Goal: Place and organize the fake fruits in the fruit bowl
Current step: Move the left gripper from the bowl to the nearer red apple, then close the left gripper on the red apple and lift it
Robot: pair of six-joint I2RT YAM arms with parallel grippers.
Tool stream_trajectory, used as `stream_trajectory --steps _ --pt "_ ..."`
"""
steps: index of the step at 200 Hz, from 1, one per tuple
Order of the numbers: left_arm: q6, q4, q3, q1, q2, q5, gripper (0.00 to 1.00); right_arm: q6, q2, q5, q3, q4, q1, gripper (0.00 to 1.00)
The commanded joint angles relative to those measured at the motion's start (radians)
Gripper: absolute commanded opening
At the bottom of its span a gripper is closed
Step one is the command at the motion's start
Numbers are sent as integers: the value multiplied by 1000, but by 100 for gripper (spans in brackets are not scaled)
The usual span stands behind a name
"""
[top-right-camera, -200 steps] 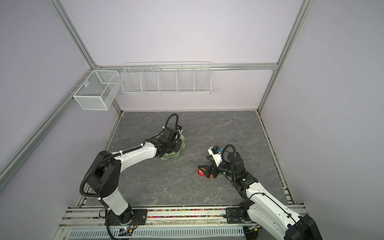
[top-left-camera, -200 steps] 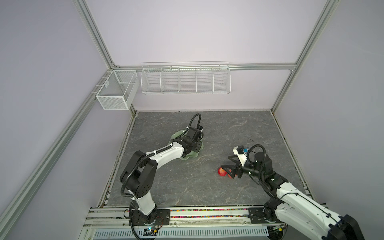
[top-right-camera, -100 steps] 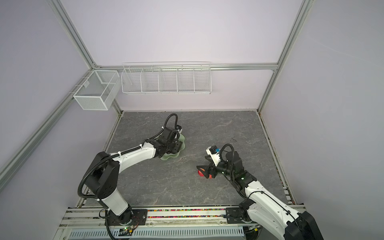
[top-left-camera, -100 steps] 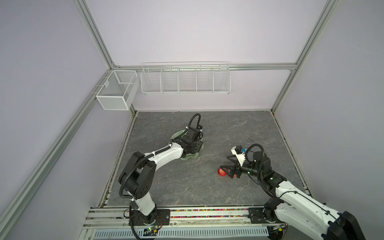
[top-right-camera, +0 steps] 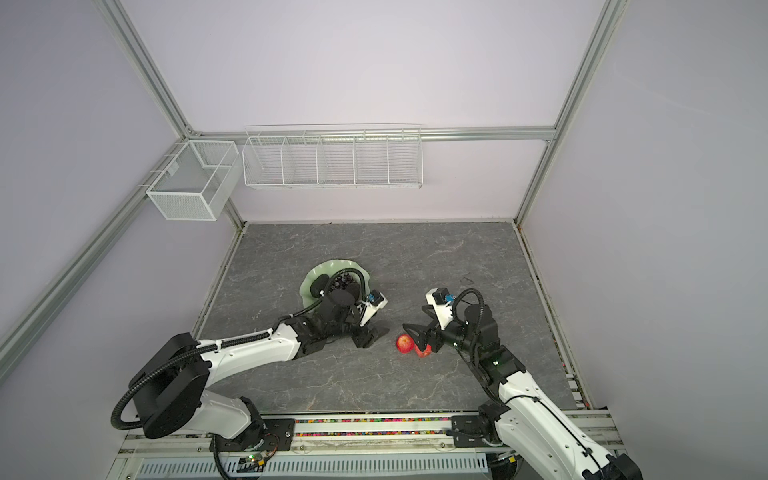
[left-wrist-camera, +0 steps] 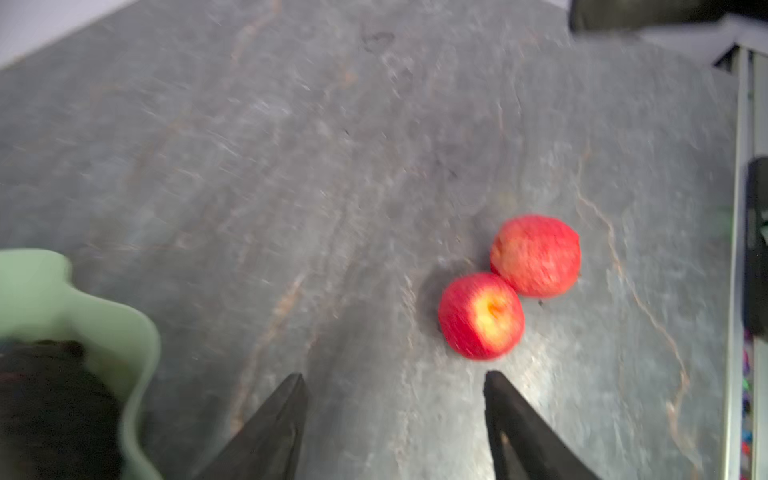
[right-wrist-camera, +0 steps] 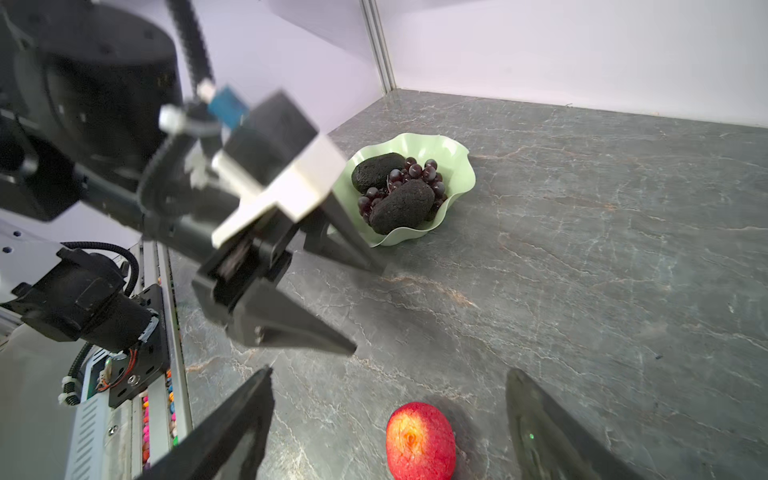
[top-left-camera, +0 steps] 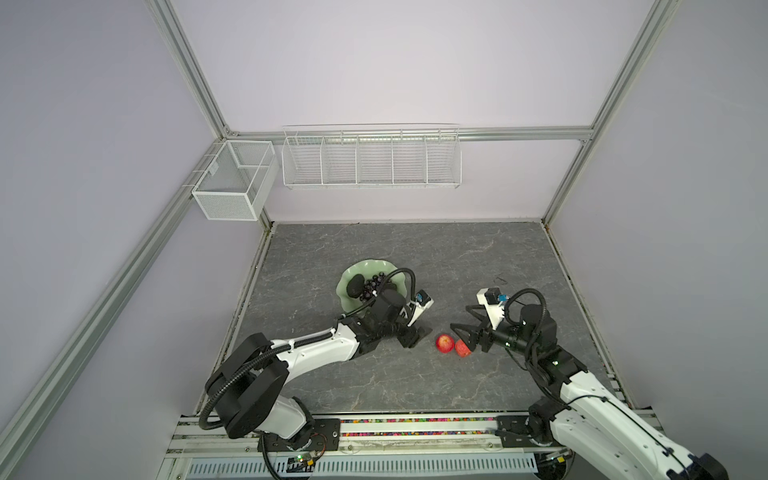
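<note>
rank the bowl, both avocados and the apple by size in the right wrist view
1. bowl
2. apple and near avocado: alike, and the apple is closest to the camera
3. far avocado

No readable text, labels, brands, numbers or signs in any view.

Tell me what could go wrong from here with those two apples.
The open left tool and right tool both face the yellow-patched apple touching the second apple and may collide. Closing on either could send its neighbour rolling. The bowl looks crowded, so an added apple might roll off.
</note>
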State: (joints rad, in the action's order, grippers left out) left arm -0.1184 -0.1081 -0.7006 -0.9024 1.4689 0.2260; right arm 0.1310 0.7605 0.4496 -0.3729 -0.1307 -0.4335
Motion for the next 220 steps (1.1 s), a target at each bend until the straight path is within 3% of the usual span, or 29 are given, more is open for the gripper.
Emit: stream_trajectory --steps 1,74,220 --pt "-36 -147 38 -27 10 85 67 11 14 19 9 3 7 88" --pt "-77 -214 41 -77 111 154 68 11 15 17 12 -2 13 89" --pt "-39 -376 -84 -96 377 99 69 3 -27 72 12 43 18 89"
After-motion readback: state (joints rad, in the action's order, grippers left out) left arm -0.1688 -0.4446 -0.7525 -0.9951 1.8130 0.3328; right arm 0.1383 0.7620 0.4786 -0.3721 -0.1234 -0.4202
